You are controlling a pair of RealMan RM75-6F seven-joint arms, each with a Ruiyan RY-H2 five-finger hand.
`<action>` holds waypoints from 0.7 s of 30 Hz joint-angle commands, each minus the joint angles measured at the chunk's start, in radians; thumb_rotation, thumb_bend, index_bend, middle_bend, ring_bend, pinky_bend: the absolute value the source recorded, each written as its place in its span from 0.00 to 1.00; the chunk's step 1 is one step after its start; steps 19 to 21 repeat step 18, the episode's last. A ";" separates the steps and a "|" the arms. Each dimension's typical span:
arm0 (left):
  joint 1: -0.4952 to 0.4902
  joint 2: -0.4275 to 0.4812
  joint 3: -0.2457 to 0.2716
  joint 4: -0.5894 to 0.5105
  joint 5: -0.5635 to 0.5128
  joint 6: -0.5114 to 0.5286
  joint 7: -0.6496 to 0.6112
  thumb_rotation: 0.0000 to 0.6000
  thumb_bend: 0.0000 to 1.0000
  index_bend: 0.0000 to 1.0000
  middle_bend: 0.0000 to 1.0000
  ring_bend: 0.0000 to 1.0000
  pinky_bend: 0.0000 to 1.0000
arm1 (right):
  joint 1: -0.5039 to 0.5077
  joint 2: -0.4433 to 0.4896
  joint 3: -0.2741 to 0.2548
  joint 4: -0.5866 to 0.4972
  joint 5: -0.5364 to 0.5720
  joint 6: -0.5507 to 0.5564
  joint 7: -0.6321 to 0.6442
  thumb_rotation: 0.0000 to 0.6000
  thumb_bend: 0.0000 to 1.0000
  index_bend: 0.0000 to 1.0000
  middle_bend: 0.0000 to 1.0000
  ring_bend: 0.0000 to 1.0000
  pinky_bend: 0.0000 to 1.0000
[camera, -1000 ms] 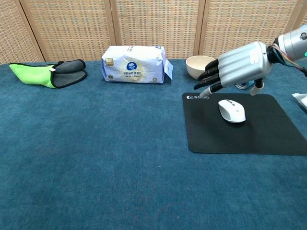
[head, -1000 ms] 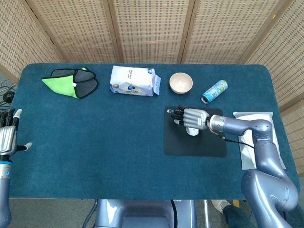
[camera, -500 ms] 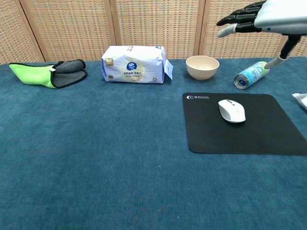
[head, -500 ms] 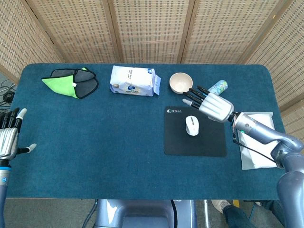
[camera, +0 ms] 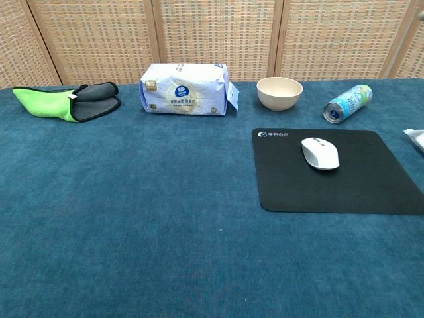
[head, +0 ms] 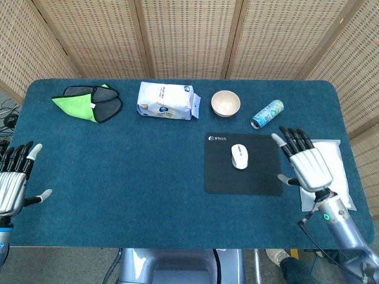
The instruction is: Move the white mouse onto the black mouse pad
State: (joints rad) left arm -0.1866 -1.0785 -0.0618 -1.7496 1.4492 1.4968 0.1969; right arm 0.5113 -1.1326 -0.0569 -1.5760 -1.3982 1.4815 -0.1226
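Blue table; right hand raised, fingers spread

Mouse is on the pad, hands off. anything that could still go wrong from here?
Little, I think. The white mouse lies fully on the black mouse pad, untouched.
1. The right hand hangs open over the pad's right edge; a low sweep toward the mouse could nudge it or shift the pad.
2. The can lies on its side just beyond the pad; a bump could roll it.
The left hand is far off, open.
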 commanded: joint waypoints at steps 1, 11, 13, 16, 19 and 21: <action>0.020 -0.010 0.022 0.008 0.042 0.027 -0.001 1.00 0.00 0.00 0.00 0.00 0.00 | -0.127 0.027 0.002 -0.094 0.033 0.099 -0.046 1.00 0.00 0.02 0.00 0.00 0.01; 0.058 -0.010 0.042 -0.018 0.062 0.052 0.028 1.00 0.00 0.00 0.00 0.00 0.00 | -0.260 -0.019 -0.011 -0.051 -0.020 0.170 0.005 1.00 0.00 0.00 0.00 0.00 0.00; 0.062 -0.010 0.043 -0.022 0.065 0.054 0.031 1.00 0.00 0.00 0.00 0.00 0.00 | -0.280 -0.030 -0.005 -0.021 -0.026 0.177 0.027 1.00 0.00 0.00 0.00 0.00 0.00; 0.064 -0.010 0.043 -0.026 0.066 0.050 0.034 1.00 0.00 0.00 0.00 0.00 0.00 | -0.298 -0.039 0.003 0.007 -0.036 0.181 0.053 1.00 0.00 0.00 0.00 0.00 0.00; 0.065 -0.013 0.042 -0.026 0.061 0.045 0.049 1.00 0.00 0.00 0.00 0.00 0.00 | -0.310 -0.047 0.010 0.033 -0.045 0.186 0.061 1.00 0.00 0.00 0.00 0.00 0.00; 0.065 -0.013 0.042 -0.026 0.061 0.045 0.049 1.00 0.00 0.00 0.00 0.00 0.00 | -0.310 -0.047 0.010 0.033 -0.045 0.186 0.061 1.00 0.00 0.00 0.00 0.00 0.00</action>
